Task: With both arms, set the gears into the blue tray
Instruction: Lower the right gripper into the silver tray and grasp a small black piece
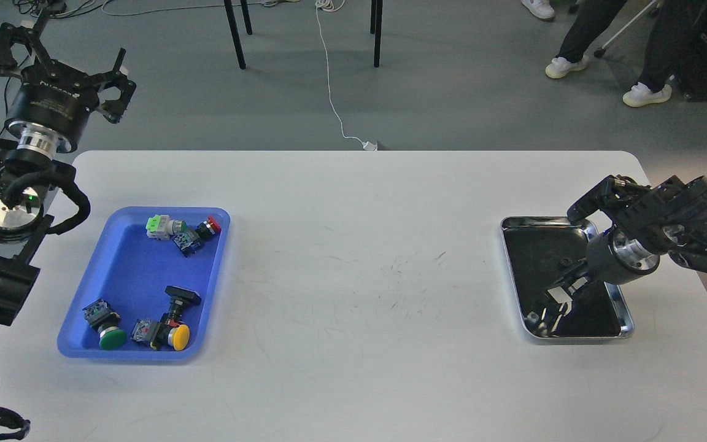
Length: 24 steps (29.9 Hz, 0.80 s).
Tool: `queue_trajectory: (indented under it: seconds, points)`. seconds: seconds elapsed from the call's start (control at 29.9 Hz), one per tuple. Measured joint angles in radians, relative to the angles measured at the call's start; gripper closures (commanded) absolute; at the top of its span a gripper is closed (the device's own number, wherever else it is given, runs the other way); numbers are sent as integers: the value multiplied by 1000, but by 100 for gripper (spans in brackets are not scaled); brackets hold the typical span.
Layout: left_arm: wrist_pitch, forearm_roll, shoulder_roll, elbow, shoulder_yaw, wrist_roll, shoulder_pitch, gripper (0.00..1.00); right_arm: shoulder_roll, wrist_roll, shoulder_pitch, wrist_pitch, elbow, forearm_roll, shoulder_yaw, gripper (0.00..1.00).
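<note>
The right gripper (553, 307) reaches down into the steel tray (626, 328) near the right edge of the bench (353, 276), most likely because the gears lie there; against the tray's dark, reflective bottom I can only guess at a small dark speck (561, 265) as one of them, and I cannot tell how far its fingers are parted or whether they hold anything. The left gripper (62, 67) hangs raised beyond the bench's far-left corner, fingers spread wide and empty, apparently waiting clear of the work. The blue tray (126, 276) sits near the left edge, well apart from the steel tray, with wide bare bench between. It already carries push-button switches: a cluster (183, 230) at its far end and green-capped (111, 337) and yellow-capped (178, 336) ones at its near end, leaving its middle open for a drop.
</note>
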Motion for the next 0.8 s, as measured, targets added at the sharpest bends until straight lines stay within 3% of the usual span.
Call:
queue_trajectory:
  seconds: [0.6, 0.8]
  points:
    - [-16, 2, 4, 2, 2, 0, 11, 2, 10, -24, -41, -24, -25, 1, 3, 62]
    - [-16, 2, 6, 2, 1, 0, 11, 2, 4, -26, -47, -32, -29, 1, 5, 77]
